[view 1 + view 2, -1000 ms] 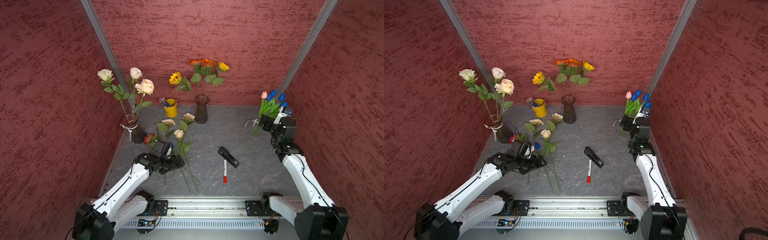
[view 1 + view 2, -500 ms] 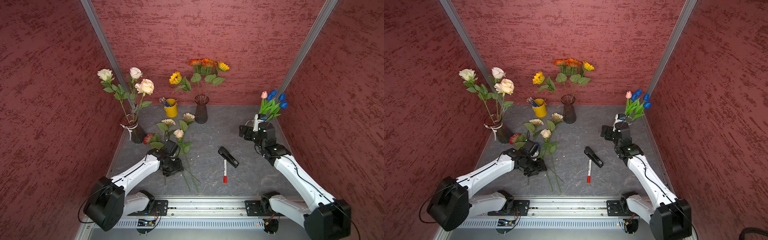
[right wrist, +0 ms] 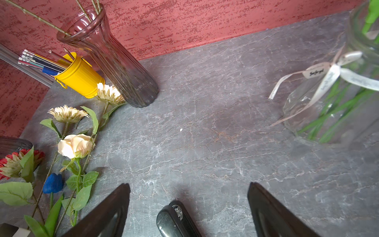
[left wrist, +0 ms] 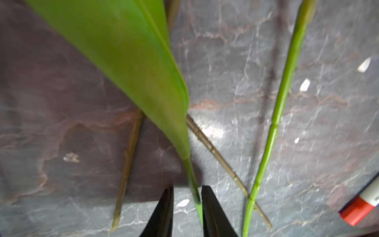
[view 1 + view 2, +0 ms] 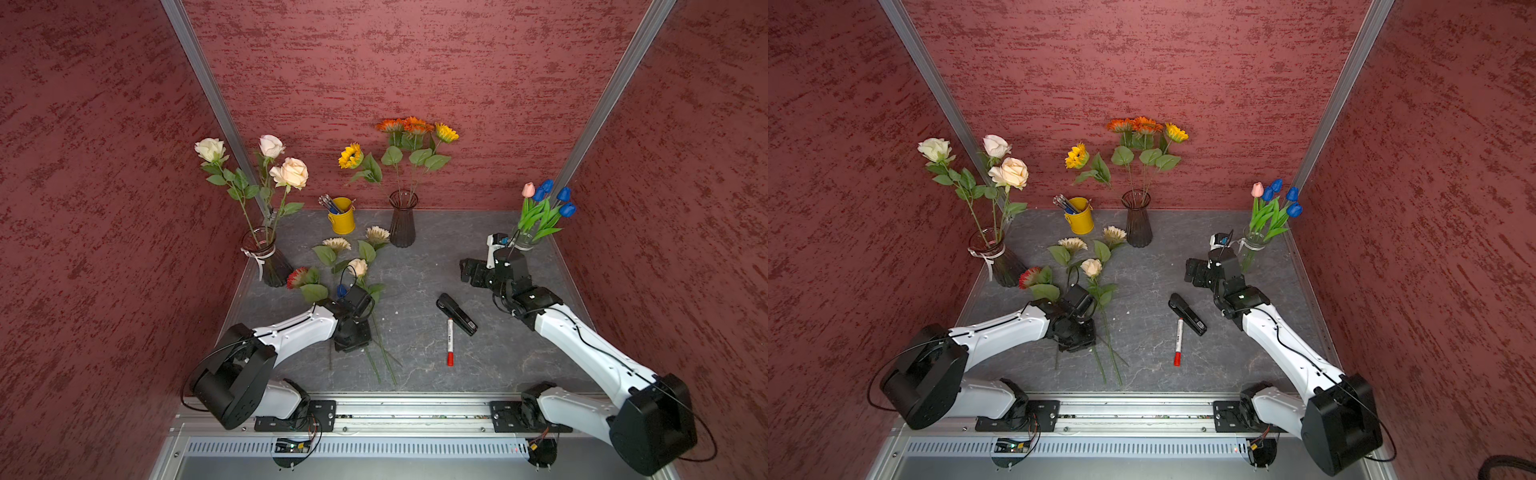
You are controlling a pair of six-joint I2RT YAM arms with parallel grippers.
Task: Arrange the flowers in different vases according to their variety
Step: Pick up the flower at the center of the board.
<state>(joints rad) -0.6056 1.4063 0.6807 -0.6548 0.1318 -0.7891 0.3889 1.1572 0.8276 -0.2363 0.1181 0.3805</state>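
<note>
Moved: right gripper (image 3: 188, 184), away from clear vase (image 5: 524, 240) toward table (image 5: 432, 249) centre, jaws wide, empty. Left gripper (image 4: 187, 205), which I lowered over blue tulip (image 3: 53, 183) lying on table; jaws narrowed round its stem, gap showing one side.

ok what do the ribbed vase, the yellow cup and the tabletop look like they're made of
Ribbed vase: smoky glass, glossy and see-through, with moulded ribs. Yellow cup: probably painted metal, smooth sheen, small side handle. Tabletop: grey slate look with pale veins, mostly matte; real stone or printed laminate, cannot tell.
</note>
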